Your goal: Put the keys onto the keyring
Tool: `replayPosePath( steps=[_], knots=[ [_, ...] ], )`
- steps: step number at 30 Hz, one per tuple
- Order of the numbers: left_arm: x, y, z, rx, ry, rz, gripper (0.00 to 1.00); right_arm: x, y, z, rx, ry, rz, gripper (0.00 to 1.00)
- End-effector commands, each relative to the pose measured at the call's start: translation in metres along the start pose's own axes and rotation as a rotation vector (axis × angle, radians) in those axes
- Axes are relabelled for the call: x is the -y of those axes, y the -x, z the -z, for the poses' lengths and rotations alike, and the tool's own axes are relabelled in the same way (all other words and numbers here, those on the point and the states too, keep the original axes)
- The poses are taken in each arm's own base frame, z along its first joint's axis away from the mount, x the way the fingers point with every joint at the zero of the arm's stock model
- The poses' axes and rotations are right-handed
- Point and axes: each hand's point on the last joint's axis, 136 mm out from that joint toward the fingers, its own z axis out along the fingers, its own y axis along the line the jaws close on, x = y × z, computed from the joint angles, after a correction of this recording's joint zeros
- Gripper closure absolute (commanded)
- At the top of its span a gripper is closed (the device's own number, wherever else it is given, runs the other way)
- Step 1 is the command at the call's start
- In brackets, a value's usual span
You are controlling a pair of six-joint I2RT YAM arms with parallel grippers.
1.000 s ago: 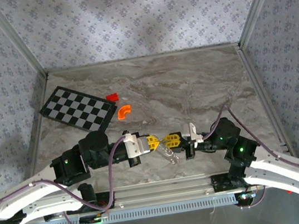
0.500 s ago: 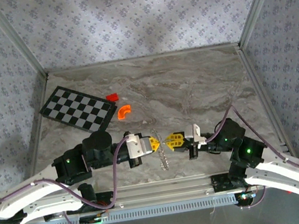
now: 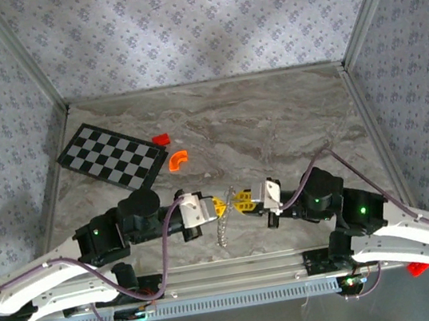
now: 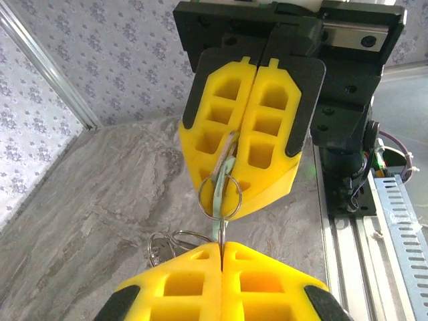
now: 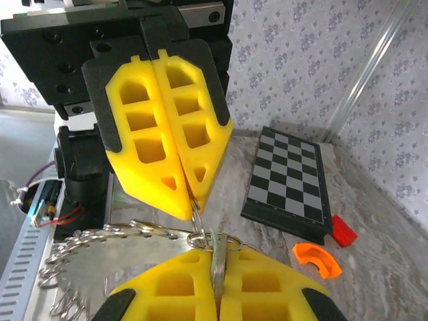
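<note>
High over the near table, my left gripper [image 3: 223,204] and right gripper [image 3: 241,200] meet tip to tip. In the right wrist view my right gripper [image 5: 215,254] is shut on the pale greenish key [image 5: 217,262], which passes through a small silver ring [image 5: 231,239]. My left gripper [image 4: 221,245] is shut on the thin wire of that ring [image 4: 220,195]. The toothed keyring [image 5: 93,235] trails off to the lower left of that ring. From above, the keyring [image 3: 223,228] hangs below the two grippers as a thin strip.
A black-and-grey checkerboard [image 3: 113,154] lies at the back left, with a small red block [image 3: 161,138] and an orange curved piece [image 3: 177,159] beside it. A metal rail [image 3: 231,272] runs along the near edge. Patterned walls close in the table on three sides.
The right gripper has turned, and both grippers still meet in about the same place. The dangling keyring has shifted left and hangs below the left fingertips. Both grippers stayed shut.
</note>
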Motion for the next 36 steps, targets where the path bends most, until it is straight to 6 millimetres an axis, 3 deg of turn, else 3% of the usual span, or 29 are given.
replayPosePath(
  steps=[1, 10, 15, 20, 21, 23, 29, 36],
  knots=[
    [-0.008, 0.0, 0.008, 0.022, 0.042, 0.015, 1.0, 0.025, 0.006, 0.015, -0.086, -0.125, 0.081, 1.0],
    [-0.006, -0.012, 0.001, 0.011, 0.039, 0.051, 1.0, 0.04, 0.005, 0.007, -0.245, -0.202, 0.199, 1.0],
    [-0.018, -0.026, -0.004, 0.017, 0.126, 0.1, 1.0, 0.047, -0.001, 0.002, -0.356, -0.213, 0.188, 1.0],
    [-0.02, -0.048, -0.012, 0.008, 0.167, 0.166, 0.86, 0.048, -0.015, -0.004, -0.468, -0.207, 0.17, 1.0],
    [-0.021, -0.051, -0.012, 0.016, 0.175, 0.179, 0.83, 0.053, -0.008, -0.003, -0.469, -0.217, 0.17, 1.0],
    [-0.02, -0.054, -0.011, 0.045, 0.183, 0.203, 0.78, 0.06, -0.016, -0.006, -0.532, -0.246, 0.176, 1.0],
    [-0.016, -0.07, -0.002, 0.076, 0.198, 0.246, 0.68, 0.084, -0.048, -0.007, -0.775, -0.368, 0.189, 1.0],
    [-0.019, -0.083, 0.016, 0.102, 0.245, 0.279, 0.58, 0.104, -0.069, -0.008, -0.899, -0.427, 0.131, 1.0]
  ],
)
